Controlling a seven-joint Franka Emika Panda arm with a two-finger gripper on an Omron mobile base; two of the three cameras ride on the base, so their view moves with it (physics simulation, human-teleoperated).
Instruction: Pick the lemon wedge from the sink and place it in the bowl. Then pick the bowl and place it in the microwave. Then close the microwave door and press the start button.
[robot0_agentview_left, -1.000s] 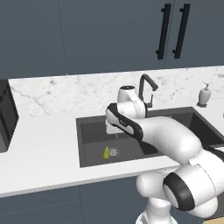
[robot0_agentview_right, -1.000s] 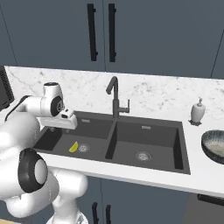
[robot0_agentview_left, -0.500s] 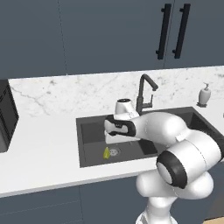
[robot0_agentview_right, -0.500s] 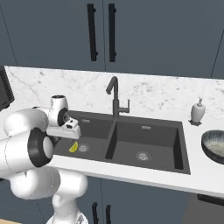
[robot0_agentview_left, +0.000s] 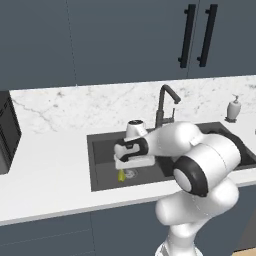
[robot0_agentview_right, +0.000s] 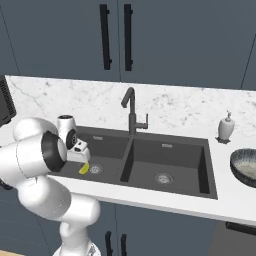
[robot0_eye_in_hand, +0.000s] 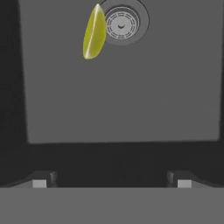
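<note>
- Gripper (robot0_eye_in_hand: 112, 181) jaws are held wide apart above the left basin of the sink (robot0_agentview_left: 102, 150), with nothing between them.
- Both dark fingertips (robot0_eye_in_hand: 40, 181) are seen at the bottom of the hand view, well short of the fruit.
- The lemon wedge (robot0_eye_in_hand: 94, 32) is seen lying on the basin floor, just beside the round metal drain (robot0_eye_in_hand: 122, 24) and touching its rim.
- From the base views, the lemon wedge (robot0_agentview_right: 84, 168) is seen partly hidden under the hand.
- The bowl (robot0_agentview_right: 245, 167) is seen on the counter (robot0_agentview_right: 235, 200), to the right of the sink.
- A dark faucet (robot0_agentview_right: 131, 111) is seen behind the basins, and a soap dispenser (robot0_agentview_right: 226, 127) beside them.
</note>
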